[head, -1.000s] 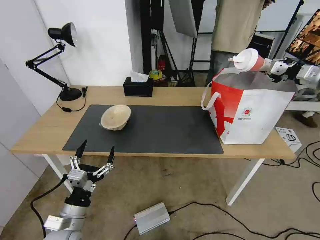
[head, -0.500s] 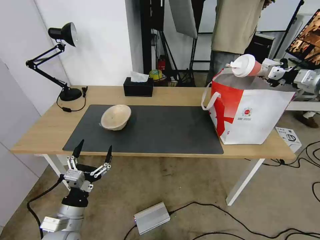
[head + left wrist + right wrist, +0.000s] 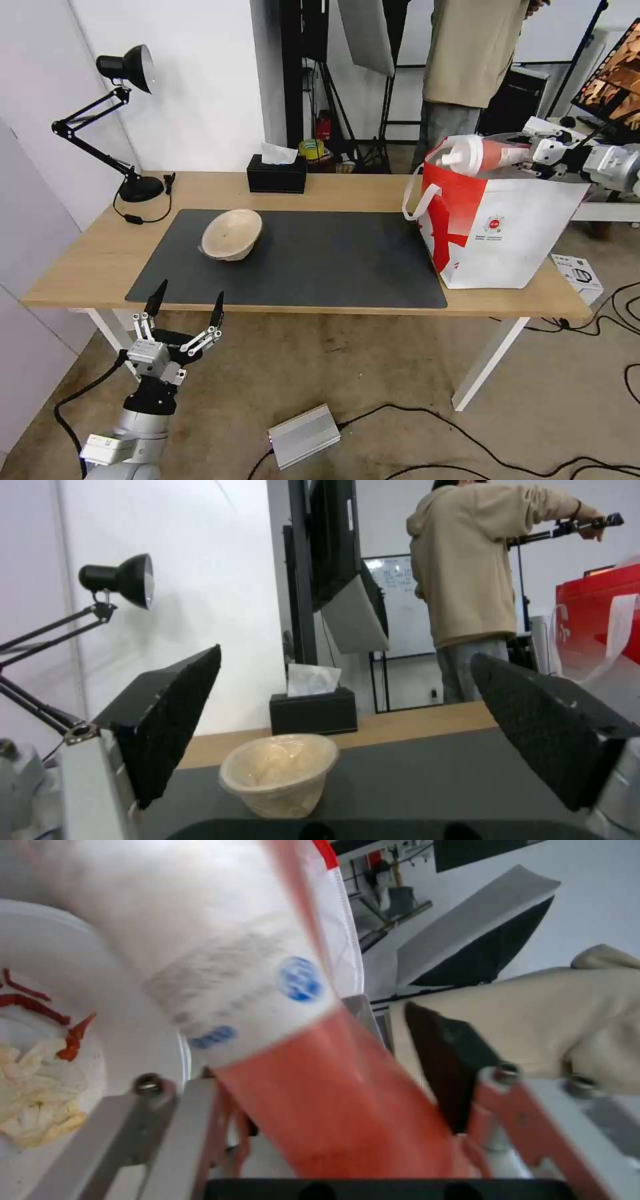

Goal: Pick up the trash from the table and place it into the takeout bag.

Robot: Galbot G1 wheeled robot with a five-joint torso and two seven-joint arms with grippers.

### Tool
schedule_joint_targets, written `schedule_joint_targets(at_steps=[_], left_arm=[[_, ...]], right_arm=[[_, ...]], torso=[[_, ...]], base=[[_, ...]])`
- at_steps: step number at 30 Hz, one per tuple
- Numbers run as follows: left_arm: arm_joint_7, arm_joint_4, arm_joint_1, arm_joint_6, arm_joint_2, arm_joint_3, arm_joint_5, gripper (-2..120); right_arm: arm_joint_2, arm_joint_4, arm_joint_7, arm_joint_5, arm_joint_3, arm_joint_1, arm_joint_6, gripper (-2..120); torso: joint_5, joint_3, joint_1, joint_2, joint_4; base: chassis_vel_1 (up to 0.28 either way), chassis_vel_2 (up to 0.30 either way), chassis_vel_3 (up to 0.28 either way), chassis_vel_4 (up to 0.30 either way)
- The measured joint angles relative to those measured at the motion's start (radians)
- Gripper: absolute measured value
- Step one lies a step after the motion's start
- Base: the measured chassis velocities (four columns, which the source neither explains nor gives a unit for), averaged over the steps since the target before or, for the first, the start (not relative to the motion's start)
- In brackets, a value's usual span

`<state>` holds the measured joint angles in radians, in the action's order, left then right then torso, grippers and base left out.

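Since a second ago the tall red drink cup with white lid (image 3: 477, 154) has dropped from above the large red-and-white takeout bag (image 3: 497, 223) to its rim, tipped lid-first inward. Right gripper (image 3: 533, 155) at the bag's far top edge; its fingers (image 3: 443, 1062) look spread off the cup in the wrist view, so release looks underway. A wide white bowl with food scraps (image 3: 47, 1050) already lies inside. The shallow beige paper bowl (image 3: 231, 233) sits on the dark grey mat (image 3: 320, 260) of the light-wood table (image 3: 347, 190), last item left. Left gripper (image 3: 187, 305) idles in front of the table's front edge, fingers (image 3: 170, 715) spread wide.
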<state>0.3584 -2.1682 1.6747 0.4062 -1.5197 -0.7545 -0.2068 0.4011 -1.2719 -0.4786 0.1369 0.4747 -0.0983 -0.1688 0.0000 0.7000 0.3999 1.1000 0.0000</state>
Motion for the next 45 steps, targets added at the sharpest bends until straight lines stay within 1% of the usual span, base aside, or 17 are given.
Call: schedule_joint_targets(at_steps=[1,2,4,6,7,9,11,13,25,30,34,36,38,39,41,43,45], left_arm=[[0.0,0.001,0.0,0.0,0.0,0.0,0.0,100],[0.001,0.001,0.0,0.0,0.0,0.0,0.0,100],[0.001,0.002,-0.001,0.0,-0.001,0.0,0.0,100],[0.002,0.002,-0.001,0.0,-0.001,0.0,0.0,100],[0.002,0.001,-0.002,0.0,-0.001,0.0,0.0,100],[0.002,0.0,-0.002,0.0,-0.001,0.0,-0.001,100],[0.002,-0.001,-0.002,0.0,-0.001,-0.002,-0.001,100],[0.002,-0.001,-0.003,0.0,-0.001,-0.003,-0.001,100],[0.002,-0.003,-0.006,-0.004,0.0,-0.002,-0.001,100],[0.002,-0.007,-0.005,-0.007,0.004,-0.003,0.0,100],[0.002,-0.008,-0.005,-0.008,0.007,-0.003,0.003,100],[0.002,-0.009,-0.005,-0.009,0.01,-0.002,0.005,100],[0.002,-0.009,-0.007,-0.016,0.016,0.002,0.008,100],[0.002,-0.009,-0.007,-0.016,0.016,0.002,0.008,100],[0.0,-0.009,-0.016,-0.028,0.02,0.012,0.013,100],[-0.001,-0.008,-0.02,-0.029,0.02,0.014,0.015,100],[-0.004,-0.006,-0.031,-0.04,0.026,0.018,0.021,100]], right_arm=[[0.0,0.001,0.0,0.0,0.0,0.0,0.0,61],[0.001,0.002,0.0,0.0,0.0,-0.001,0.0,62],[0.001,0.002,0.0,-0.001,0.0,-0.002,0.001,74],[0.002,0.002,0.0,-0.001,0.0,-0.002,0.001,76],[0.002,0.002,0.0,-0.001,0.0,-0.003,0.001,82],[0.002,0.002,0.0,-0.001,0.0,-0.003,0.001,86],[0.002,0.002,0.0,-0.001,0.0,-0.004,0.001,96],[0.0,0.002,0.0,-0.001,-0.001,-0.004,0.001,100],[-0.021,-0.034,0.0,0.005,-0.041,0.021,0.001,100],[-0.031,-0.057,0.003,0.009,-0.085,0.052,0.001,100],[-0.04,-0.076,0.008,0.025,-0.128,0.078,0.002,100],[-0.052,-0.099,0.018,0.044,-0.15,0.094,0.007,100],[-0.077,-0.152,0.031,0.094,-0.206,0.148,0.028,100],[-0.077,-0.152,0.031,0.094,-0.206,0.148,0.028,100],[-0.098,-0.213,0.066,0.134,-0.271,0.225,0.052,100],[-0.102,-0.232,0.08,0.143,-0.291,0.247,0.057,100],[-0.116,-0.288,0.128,0.191,-0.339,0.306,0.079,100]], torso=[[0.0,0.0,0.0,0.0,0.0],[0.0,0.0,0.0,0.0,0.0],[0.0,0.0,0.0,0.0,0.0],[0.0,0.0,0.0,0.0,0.0],[0.0,0.0,0.0,0.0,0.0],[0.0,0.0,0.0,0.0,0.0],[0.0,0.0,0.0,0.0,0.0],[0.0,0.0,0.0,0.0,0.0],[0.0,0.0,0.0,0.0,-0.0001],[0.0001,0.0,0.0,0.0,0.0],[0.0002,0.0,0.0,0.0,0.0],[0.0001,0.0,0.0,0.0,0.0],[-0.0001,0.0,0.0,0.0,0.0],[-0.0001,0.0,0.0,0.0,0.0],[0.0001,0.0,0.0,0.0,-0.0002],[0.0001,0.0,0.0,0.0,-0.0002],[0.0001,0.0,0.0,0.0,-0.0001]], base=[[0.0,0.0,0.0,0.0],[0.0,0.0,0.0,0.0],[0.0,0.0,0.0,0.0],[0.0,0.0,0.0,0.0],[0.0,0.0,0.0,0.0],[0.0,0.0,0.0,0.0],[0.0,0.0,0.0,0.0],[0.0,0.0,0.0,0.0],[0.0,0.0,0.0,0.0],[0.0,0.0,0.0,0.0],[0.0,0.0,0.0,0.0],[0.0,0.0,0.0,0.0],[0.0,0.0,0.0,0.0],[0.0,0.0,0.0,0.0],[0.0,0.0,0.0,0.0],[0.0,0.0,0.0,0.0],[0.0,0.0,0.0,0.0]])
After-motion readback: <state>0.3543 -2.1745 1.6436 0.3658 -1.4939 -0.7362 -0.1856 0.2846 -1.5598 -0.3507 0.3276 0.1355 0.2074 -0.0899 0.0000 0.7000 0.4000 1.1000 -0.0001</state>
